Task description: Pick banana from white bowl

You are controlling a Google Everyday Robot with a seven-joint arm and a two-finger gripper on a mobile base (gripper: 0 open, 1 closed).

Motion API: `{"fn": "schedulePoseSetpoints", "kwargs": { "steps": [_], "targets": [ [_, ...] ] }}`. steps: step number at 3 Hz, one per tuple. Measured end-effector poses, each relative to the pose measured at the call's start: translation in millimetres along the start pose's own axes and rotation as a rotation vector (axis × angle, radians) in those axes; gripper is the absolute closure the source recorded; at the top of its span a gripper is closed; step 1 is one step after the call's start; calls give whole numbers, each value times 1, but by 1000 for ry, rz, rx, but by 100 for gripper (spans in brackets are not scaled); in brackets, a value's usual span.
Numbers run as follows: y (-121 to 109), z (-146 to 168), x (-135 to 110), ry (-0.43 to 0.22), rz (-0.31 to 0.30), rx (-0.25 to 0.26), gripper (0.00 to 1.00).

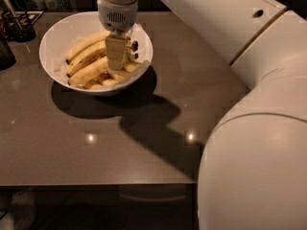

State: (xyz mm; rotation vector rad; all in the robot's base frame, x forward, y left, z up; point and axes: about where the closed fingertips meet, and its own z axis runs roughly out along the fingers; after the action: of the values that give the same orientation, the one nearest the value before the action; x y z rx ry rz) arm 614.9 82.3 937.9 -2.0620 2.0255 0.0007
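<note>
The white bowl (57,37) stands at the back left of the dark table. It holds three long yellow bananas lying side by side, and the thickest, the banana (88,71), is the nearest of them. Short small bananas (103,82) lie at the bowl's front and right. My gripper (116,73) hangs straight down from the wrist (117,4) into the right half of the bowl. Its tip is down among the bananas, at the right end of the banana, and it hides what lies beneath it.
A dark holder with utensils (17,25) stands at the back left corner, with another dark object (5,51) at the left edge. My white arm (249,104) fills the right side. The table's front edge (96,183) runs across near the bottom.
</note>
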Motion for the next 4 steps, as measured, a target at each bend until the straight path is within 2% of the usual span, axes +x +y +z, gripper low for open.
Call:
{"fn": "schedulePoseSetpoints", "kwargs": {
  "steps": [2,4],
  "targets": [
    [-8,8,-5,7,-23,-13,36],
    [-10,22,-3,-3,-21,-44,39]
  ]
}}
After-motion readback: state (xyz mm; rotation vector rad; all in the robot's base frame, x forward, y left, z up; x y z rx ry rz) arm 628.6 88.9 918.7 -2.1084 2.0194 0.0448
